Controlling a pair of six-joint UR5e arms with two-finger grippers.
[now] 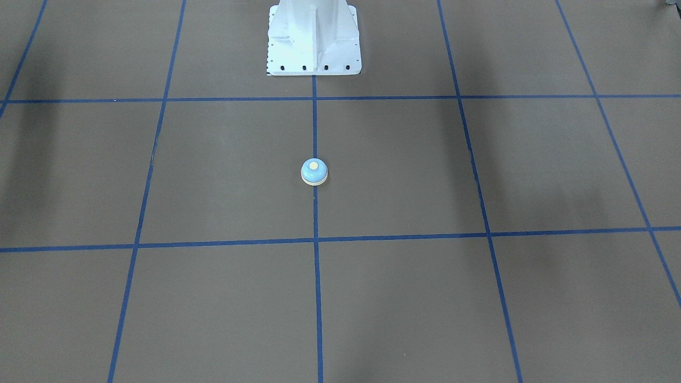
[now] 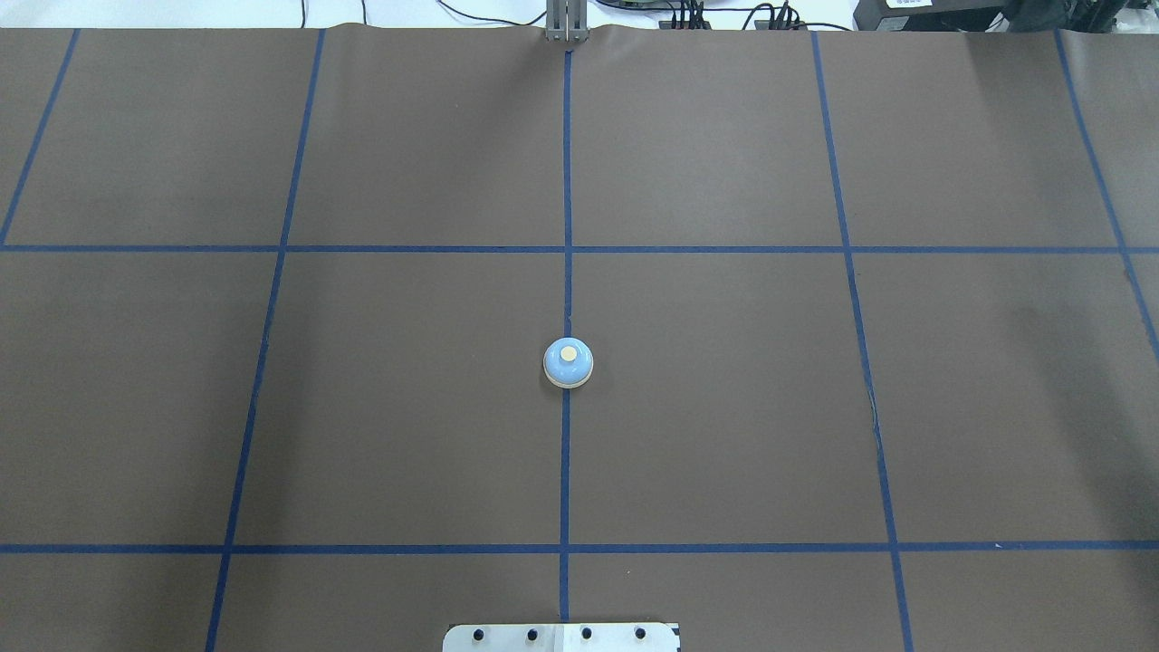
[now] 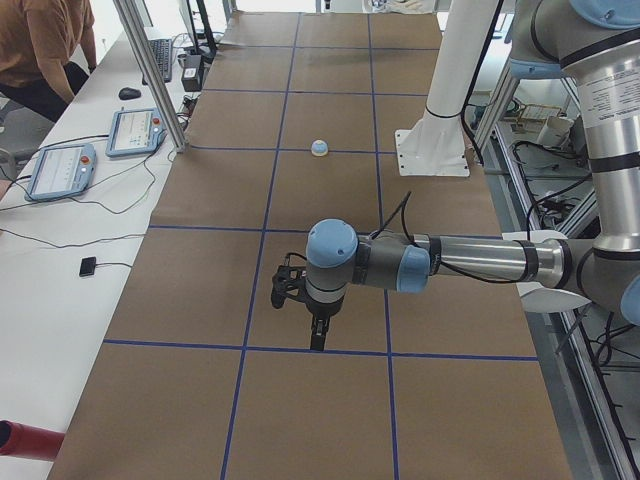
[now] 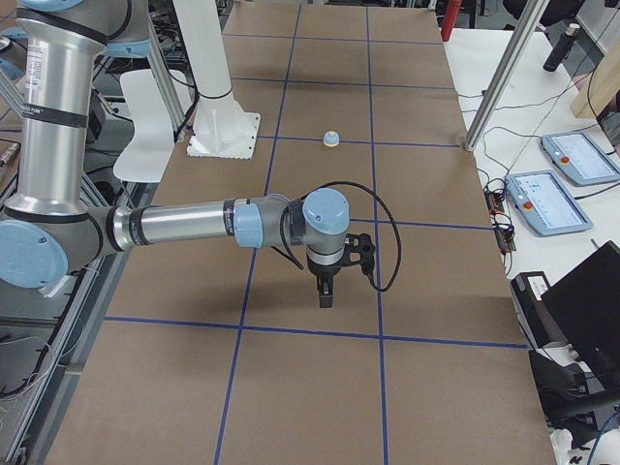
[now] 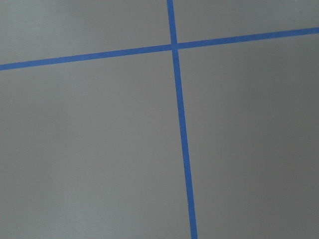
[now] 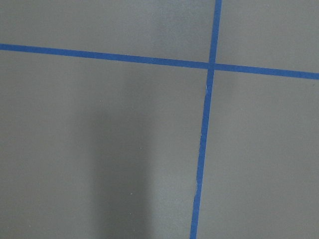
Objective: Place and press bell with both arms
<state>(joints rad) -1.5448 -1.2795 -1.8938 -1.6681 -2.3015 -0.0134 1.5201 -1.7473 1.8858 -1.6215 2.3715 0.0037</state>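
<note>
The bell [image 2: 568, 362], light blue with a cream button, stands upright on the centre tape line of the brown table, also in the front-facing view [image 1: 314, 172] and small in both side views [image 3: 319, 148] [image 4: 331, 139]. No arm is near it. My left gripper [image 3: 316, 335] shows only in the exterior left view, pointing down over the table far from the bell; I cannot tell if it is open. My right gripper [image 4: 325, 295] shows only in the exterior right view, likewise pointing down far from the bell; I cannot tell its state. Both wrist views show only table and tape.
The white pedestal base [image 1: 314, 42] stands at the robot's edge behind the bell [image 2: 561, 637]. Blue tape lines [image 2: 566, 226] grid the brown table. Tablets [image 3: 60, 170] and cables lie on the operators' side table, where a person [image 3: 40, 50] sits.
</note>
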